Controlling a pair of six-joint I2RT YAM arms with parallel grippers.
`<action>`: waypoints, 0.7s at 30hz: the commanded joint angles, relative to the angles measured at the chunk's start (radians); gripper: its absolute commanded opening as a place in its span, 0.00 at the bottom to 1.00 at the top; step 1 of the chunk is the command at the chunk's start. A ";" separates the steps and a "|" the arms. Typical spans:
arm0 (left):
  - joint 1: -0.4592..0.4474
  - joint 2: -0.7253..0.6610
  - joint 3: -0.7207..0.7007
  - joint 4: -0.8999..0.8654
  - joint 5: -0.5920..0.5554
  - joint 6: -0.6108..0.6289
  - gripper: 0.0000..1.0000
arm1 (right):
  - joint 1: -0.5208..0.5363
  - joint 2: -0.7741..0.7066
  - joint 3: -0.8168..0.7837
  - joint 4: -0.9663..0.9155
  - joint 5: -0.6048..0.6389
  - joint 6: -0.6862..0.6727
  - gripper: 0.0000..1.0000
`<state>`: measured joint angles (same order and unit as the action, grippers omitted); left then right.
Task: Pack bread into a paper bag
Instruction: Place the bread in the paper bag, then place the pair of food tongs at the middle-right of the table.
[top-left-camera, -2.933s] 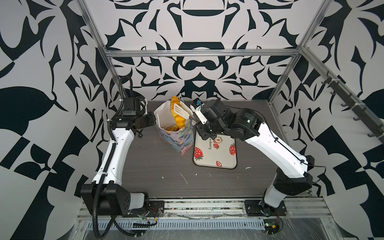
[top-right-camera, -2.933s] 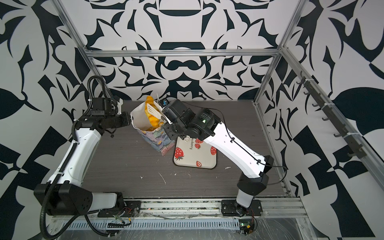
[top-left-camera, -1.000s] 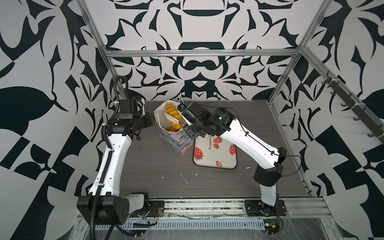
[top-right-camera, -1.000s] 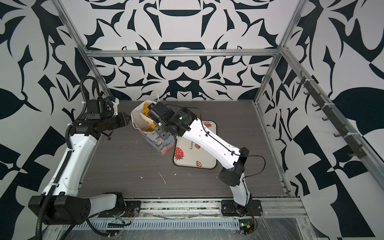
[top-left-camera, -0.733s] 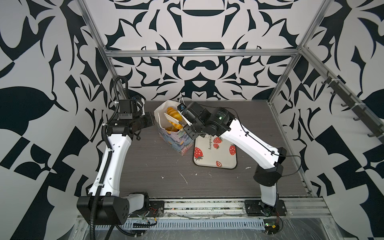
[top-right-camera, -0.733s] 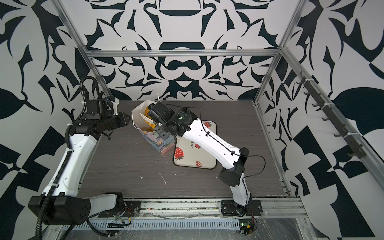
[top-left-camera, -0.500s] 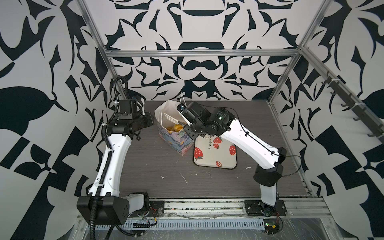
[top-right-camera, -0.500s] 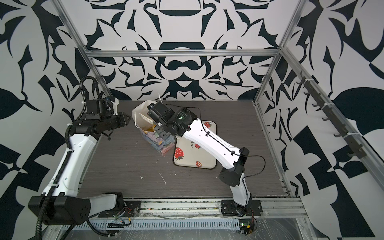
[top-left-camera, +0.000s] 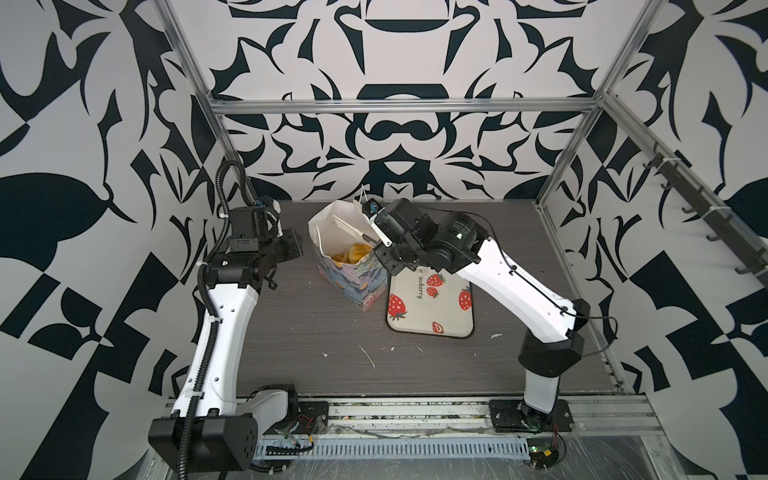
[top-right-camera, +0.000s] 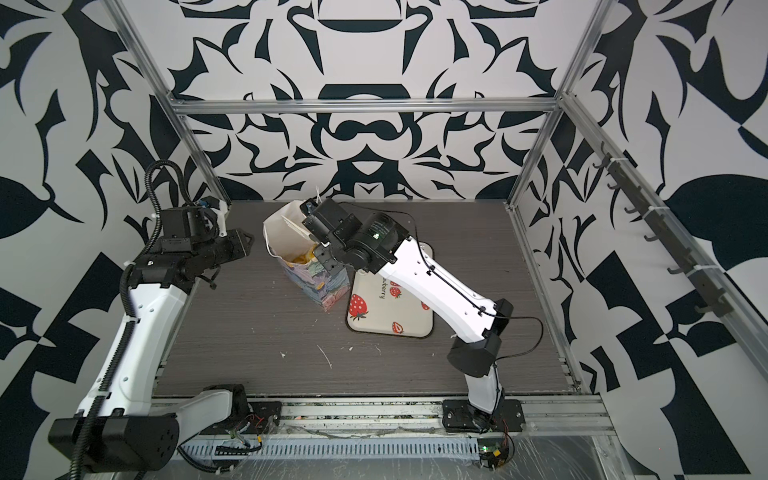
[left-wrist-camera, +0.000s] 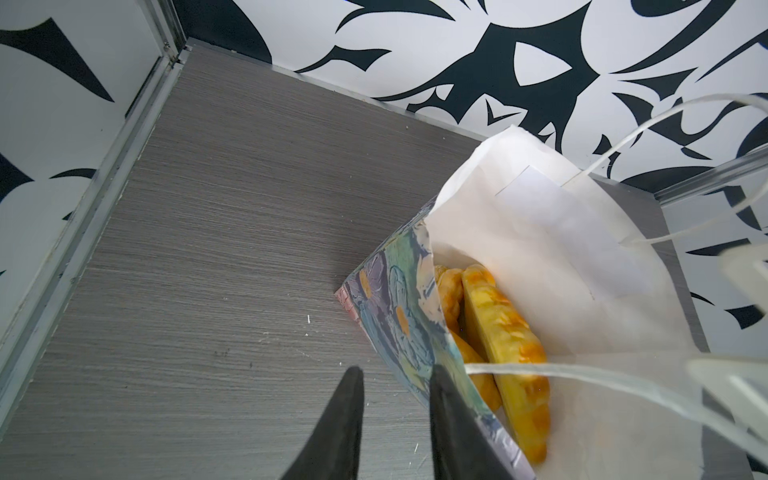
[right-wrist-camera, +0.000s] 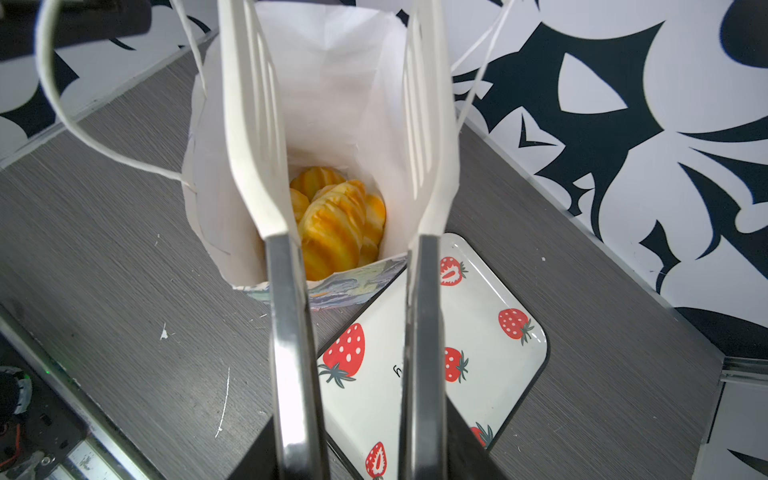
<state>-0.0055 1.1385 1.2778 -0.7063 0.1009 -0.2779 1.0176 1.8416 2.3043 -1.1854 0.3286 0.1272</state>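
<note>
I see R gripper holding tongs, blades apart, empty, over bag of bread; L gripper narrow, empty, beside bag.

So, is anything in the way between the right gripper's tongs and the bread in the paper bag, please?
Nothing visible: the tongs reach into the open paper bag, and the bread lies uncovered below, between their blades.

Part of one printed word, on the tray

The cream tray on the table carried dark lettering running lengthwise beside its red strawberries. In both top views it read "awberry", its start hidden under the right arm. In the right wrist view only an unreadable fragment showed.
</note>
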 joint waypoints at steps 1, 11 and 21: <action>0.006 -0.038 -0.025 0.035 -0.029 -0.026 0.33 | -0.011 -0.106 -0.020 0.076 0.042 0.001 0.47; 0.011 -0.068 -0.069 0.053 -0.049 -0.035 0.35 | -0.099 -0.310 -0.221 0.103 0.061 0.024 0.47; 0.012 -0.088 -0.144 0.095 -0.056 -0.058 0.55 | -0.369 -0.527 -0.516 0.140 -0.071 0.076 0.47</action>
<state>0.0010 1.0725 1.1580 -0.6376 0.0479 -0.3180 0.6846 1.3712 1.8229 -1.1179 0.3004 0.1741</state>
